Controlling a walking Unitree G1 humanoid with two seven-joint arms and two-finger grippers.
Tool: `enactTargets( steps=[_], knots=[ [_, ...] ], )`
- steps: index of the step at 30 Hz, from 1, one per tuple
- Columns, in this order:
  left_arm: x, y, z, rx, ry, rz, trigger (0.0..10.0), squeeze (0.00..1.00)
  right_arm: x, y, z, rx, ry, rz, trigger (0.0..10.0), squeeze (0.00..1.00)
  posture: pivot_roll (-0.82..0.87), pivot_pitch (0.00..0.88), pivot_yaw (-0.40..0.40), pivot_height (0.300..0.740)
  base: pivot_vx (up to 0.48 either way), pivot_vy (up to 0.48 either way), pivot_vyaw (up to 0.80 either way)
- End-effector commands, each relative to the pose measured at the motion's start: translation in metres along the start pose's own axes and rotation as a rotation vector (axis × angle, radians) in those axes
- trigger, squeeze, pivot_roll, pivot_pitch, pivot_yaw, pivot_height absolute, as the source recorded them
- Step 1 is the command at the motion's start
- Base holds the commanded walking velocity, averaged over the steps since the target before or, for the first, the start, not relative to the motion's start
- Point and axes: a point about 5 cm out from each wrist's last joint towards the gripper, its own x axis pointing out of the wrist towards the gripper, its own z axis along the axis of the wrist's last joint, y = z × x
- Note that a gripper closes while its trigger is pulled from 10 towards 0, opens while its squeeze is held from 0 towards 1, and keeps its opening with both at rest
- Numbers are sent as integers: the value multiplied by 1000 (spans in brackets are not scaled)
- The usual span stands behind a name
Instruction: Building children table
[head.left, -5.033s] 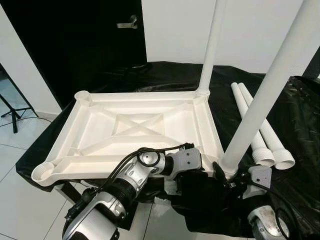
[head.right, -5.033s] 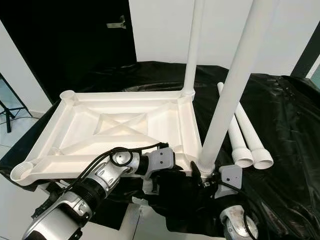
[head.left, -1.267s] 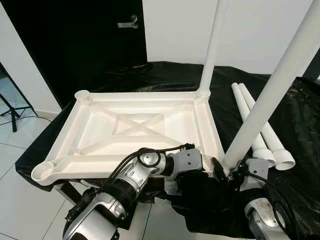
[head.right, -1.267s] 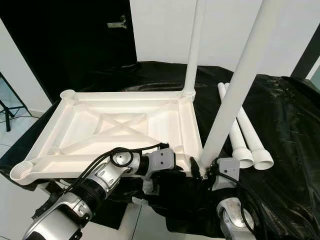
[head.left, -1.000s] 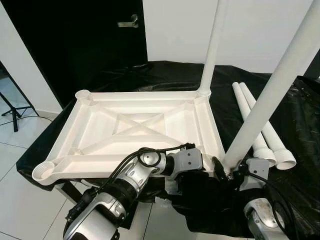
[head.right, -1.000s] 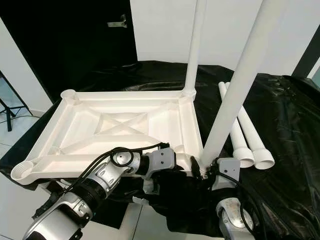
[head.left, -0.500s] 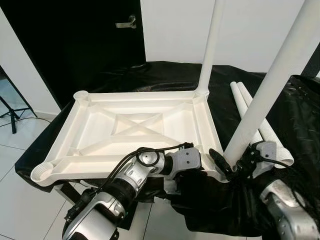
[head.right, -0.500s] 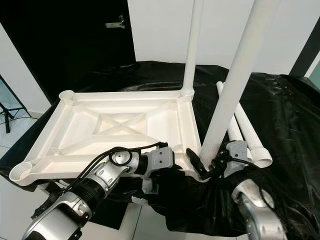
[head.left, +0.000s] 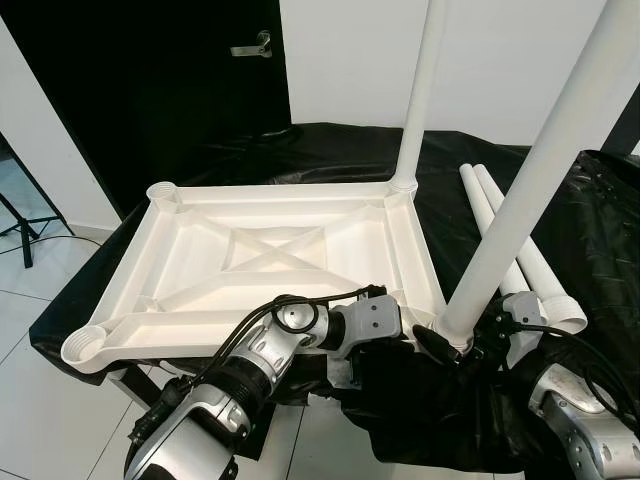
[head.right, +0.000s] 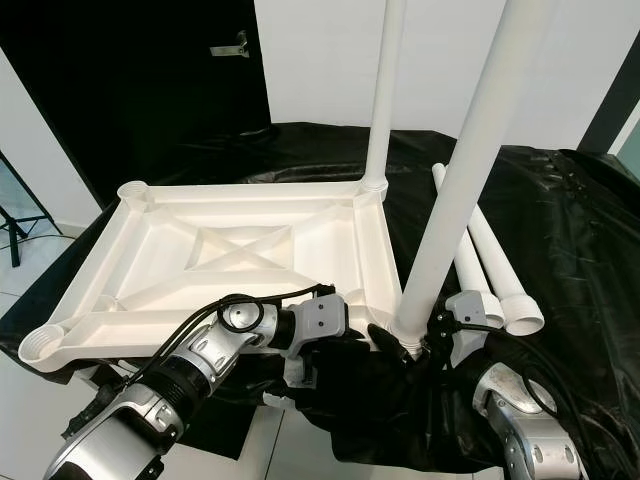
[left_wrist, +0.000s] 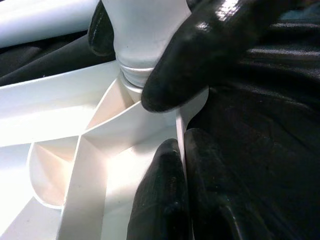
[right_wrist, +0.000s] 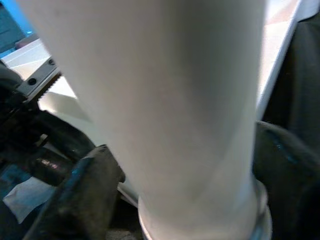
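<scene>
A white tabletop (head.left: 280, 192) lies upside down on a black cloth. One white leg (head.left: 425, 90) stands in its far right corner socket. A second leg (head.left: 530, 180) stands, leaning slightly right, in the near right socket. My right gripper (head.left: 462, 340) is shut on this leg's base, with a black finger (right_wrist: 90, 190) on each side of the tube. My left gripper (left_wrist: 181, 145) is shut on the tabletop's near rim just beside that socket, partly hidden by cloth in the eye views. Two loose legs (head.left: 545, 285) lie side by side on the cloth at the right.
Open sockets sit at the near left corner (head.left: 85, 345) and the far left corner (head.left: 163, 190). The black cloth (head.left: 600, 230) drapes over the support. A dark door (head.left: 150, 80) and white wall stand behind; tiled floor (head.left: 30, 300) lies at the left.
My right arm has swung out to the right and its gripper rose briefly, then settled back at the near leg's base. The left arm and tabletop have stayed put.
</scene>
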Motion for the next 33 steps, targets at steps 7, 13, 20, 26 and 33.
enactTargets(
  steps=[7,13,20,26,33],
  knots=[
    [-2,-35,-57,-200,175,-113,10000,0,5,12,-6,32,0,46,0,0,173,0,-2,740,0,0,0],
    [-3,-37,-58,-203,179,-113,10000,0,5,16,-6,25,-66,-190,0,0,182,0,-14,740,0,0,0],
    [-1,-37,-57,-204,171,-111,10000,0,-9,9,-5,-7,-122,-619,0,0,180,0,-16,740,0,0,0],
    [-1,-38,-57,-201,171,-119,10000,0,-11,9,-5,-2,-146,-629,0,0,180,0,-17,740,0,0,0],
    [-2,-37,-57,-204,171,-114,10000,0,1,14,-7,17,-124,-528,10000,1000,175,0,-18,740,0,0,0]
  ],
)
